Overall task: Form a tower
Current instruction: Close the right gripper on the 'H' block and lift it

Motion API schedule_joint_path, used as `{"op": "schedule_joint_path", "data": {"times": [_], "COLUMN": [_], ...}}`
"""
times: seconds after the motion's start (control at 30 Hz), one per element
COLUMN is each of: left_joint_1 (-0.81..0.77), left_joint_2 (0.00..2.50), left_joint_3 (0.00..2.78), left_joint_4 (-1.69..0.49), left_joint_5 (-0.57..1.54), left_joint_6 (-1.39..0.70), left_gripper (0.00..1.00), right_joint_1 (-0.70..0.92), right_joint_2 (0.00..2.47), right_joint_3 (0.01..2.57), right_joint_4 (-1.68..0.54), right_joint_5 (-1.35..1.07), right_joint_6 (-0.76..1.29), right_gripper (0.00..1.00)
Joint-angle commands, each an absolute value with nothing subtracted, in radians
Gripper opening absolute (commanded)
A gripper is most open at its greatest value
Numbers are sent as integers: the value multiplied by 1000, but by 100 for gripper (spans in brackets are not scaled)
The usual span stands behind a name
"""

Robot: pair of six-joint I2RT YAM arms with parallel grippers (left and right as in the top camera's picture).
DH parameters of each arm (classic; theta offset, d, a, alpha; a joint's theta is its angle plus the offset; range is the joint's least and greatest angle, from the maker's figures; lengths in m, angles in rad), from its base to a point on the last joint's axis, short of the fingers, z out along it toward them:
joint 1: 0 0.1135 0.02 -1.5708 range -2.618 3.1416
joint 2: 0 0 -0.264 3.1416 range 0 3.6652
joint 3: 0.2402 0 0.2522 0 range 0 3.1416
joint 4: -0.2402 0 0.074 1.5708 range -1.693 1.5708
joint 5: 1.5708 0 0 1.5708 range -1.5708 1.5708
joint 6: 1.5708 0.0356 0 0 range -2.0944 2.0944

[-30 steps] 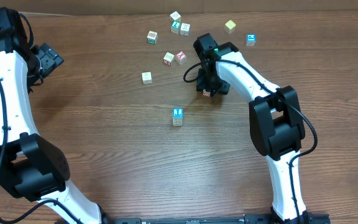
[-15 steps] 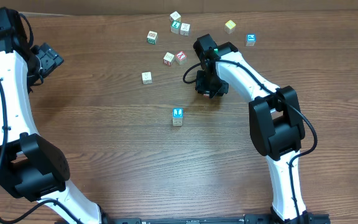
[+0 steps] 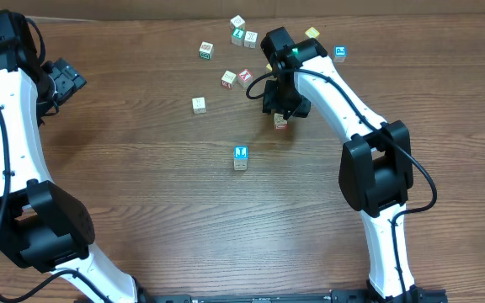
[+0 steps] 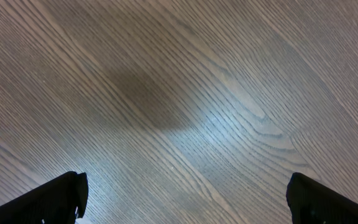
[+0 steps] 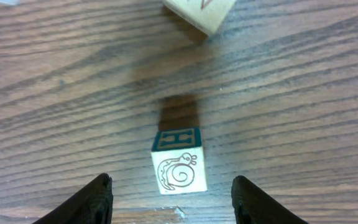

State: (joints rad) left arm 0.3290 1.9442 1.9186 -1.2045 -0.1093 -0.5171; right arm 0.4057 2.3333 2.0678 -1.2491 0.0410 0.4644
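Note:
The tower (image 3: 241,157) is a short column of pale cubes with a blue printed top, standing mid-table. My right gripper (image 3: 281,104) hangs up and to the right of it, open. A pale cube with a snail drawing and a teal letter face (image 5: 179,165) rests on the wood just ahead of the right gripper (image 5: 180,202), between the lines of its fingers (image 5: 98,199) and untouched by them. From above, this cube (image 3: 281,123) shows just below the gripper. My left gripper (image 3: 66,80) is far left, open over bare wood (image 4: 188,199).
Several loose letter cubes lie along the far side: one (image 3: 199,104) nearest the left, a pair (image 3: 229,78) (image 3: 245,77), a cluster (image 3: 238,34), and two at the right (image 3: 311,34) (image 3: 340,53). Another pale cube (image 5: 201,12) sits at the top edge of the right wrist view.
The right gripper's jaws narrowed and widened again, and it drew back toward the far side, uncovering the snail cube on the table. The left arm and the tower stayed put.

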Motion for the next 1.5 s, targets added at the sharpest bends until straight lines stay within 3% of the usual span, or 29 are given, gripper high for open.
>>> {"op": "schedule_joint_path", "data": {"times": [0.0, 0.23, 0.4, 0.77, 1.0, 1.47], "left_joint_1": [324, 324, 324, 324, 324, 324], "left_joint_2": [1942, 1942, 1942, 1942, 1942, 1942], "left_joint_3": [1919, 1919, 1919, 1919, 1919, 1919], "left_joint_4": [-1203, -1203, -1203, -1203, -1203, -1203], "left_joint_5": [-115, -115, -115, -115, -115, -115], "left_joint_6": [-512, -512, -512, -512, -512, -512], "left_gripper": [100, 100, 100, 100, 100, 99], "right_joint_1": [405, 405, 405, 405, 405, 404], "right_joint_2": [2336, 2336, 2336, 2336, 2336, 2319], "right_joint_3": [2043, 1922, 1896, 1954, 1964, 2032], "right_joint_4": [-1244, -1120, -1076, -1100, -1116, -1201], "right_joint_5": [51, 51, 52, 66, 66, 80], "right_joint_6": [459, 366, 358, 361, 361, 360], "right_gripper": [60, 62, 50, 51, 30, 31]}}
